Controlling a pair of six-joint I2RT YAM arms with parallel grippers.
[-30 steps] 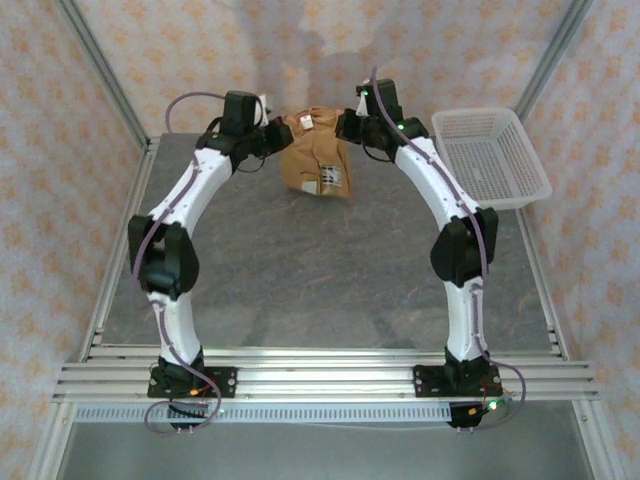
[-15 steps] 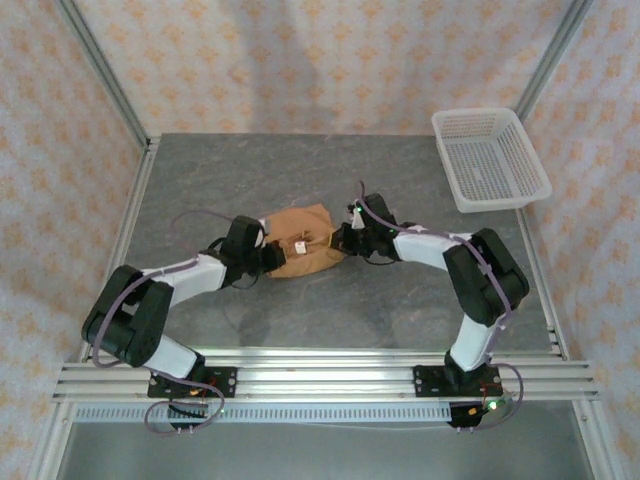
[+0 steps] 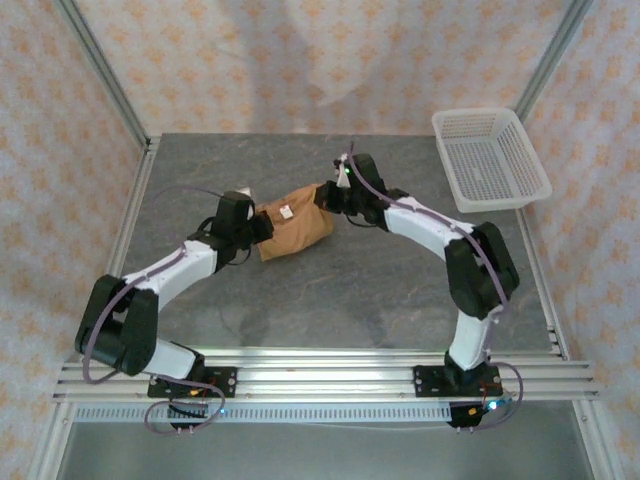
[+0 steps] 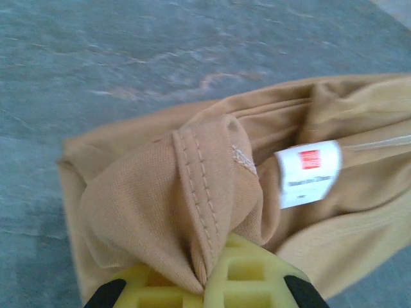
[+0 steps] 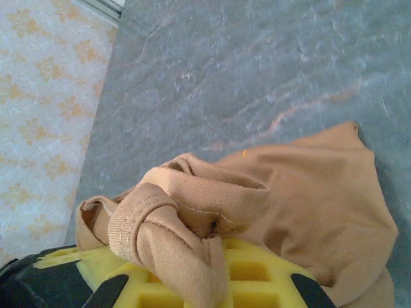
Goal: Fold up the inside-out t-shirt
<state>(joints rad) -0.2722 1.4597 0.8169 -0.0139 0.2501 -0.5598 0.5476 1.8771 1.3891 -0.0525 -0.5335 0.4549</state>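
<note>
Top external, soft crumpled t-shirt (image 3: 297,233) pinched by left end effector (image 3: 262,229), right end effector (image 3: 324,196)

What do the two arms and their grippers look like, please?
The left arm and right arm have white curved links joined by bulky black joints, with a thin purplish cable looping along each. A small green light glows near the right wrist. The left gripper and right gripper have yellow fingers moulded with square recesses, with black edging.
</note>
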